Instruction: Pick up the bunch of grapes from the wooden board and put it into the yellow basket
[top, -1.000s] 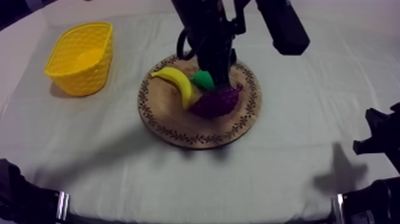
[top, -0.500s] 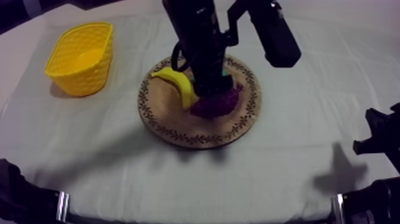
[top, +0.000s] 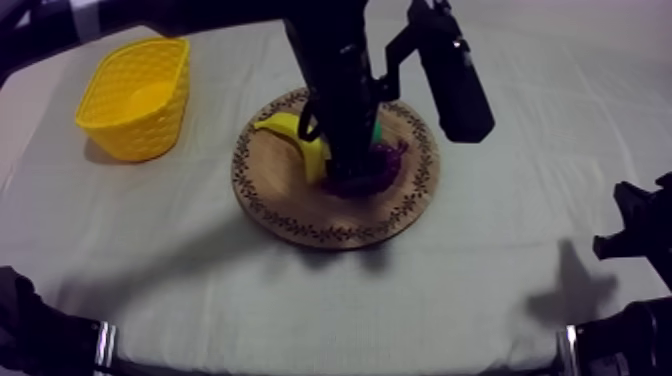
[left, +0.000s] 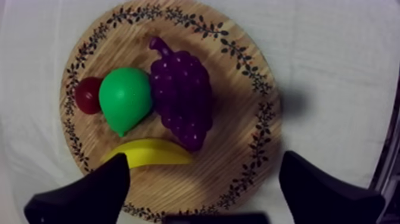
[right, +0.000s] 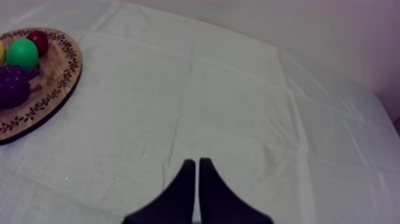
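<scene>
Looking down from above, you see the left arm (top: 335, 70) reaching in from the upper left over the round wooden board (top: 300, 215), its end low over the bunch of grapes (top: 380, 165) so that only part of the purple shows beside it. The banana (top: 298, 138) lies on the board just left of the arm. The yellow basket (top: 135, 95) stands well apart on the grey-white cloth (top: 500, 280) at the left. The right arm (top: 635, 235) sits low at the right edge. From the left wrist, you look straight down on the board. The left gripper (left: 203, 158) is spread wide with nothing between its fingers (left: 89, 196), and it hangs above the fruit without touching it. The grapes lie on the middle of the board, touching the green pear (left: 125, 98). The small red fruit (left: 87, 95) sits against the pear's far side, and the banana lies just beside the grapes' narrow end, close to one finger. From the right wrist, you see the right gripper (right: 196, 170) with its fingers pressed together in a narrow wedge over bare cloth, well apart from the board, where the grapes, pear and small red fruit sit.
</scene>
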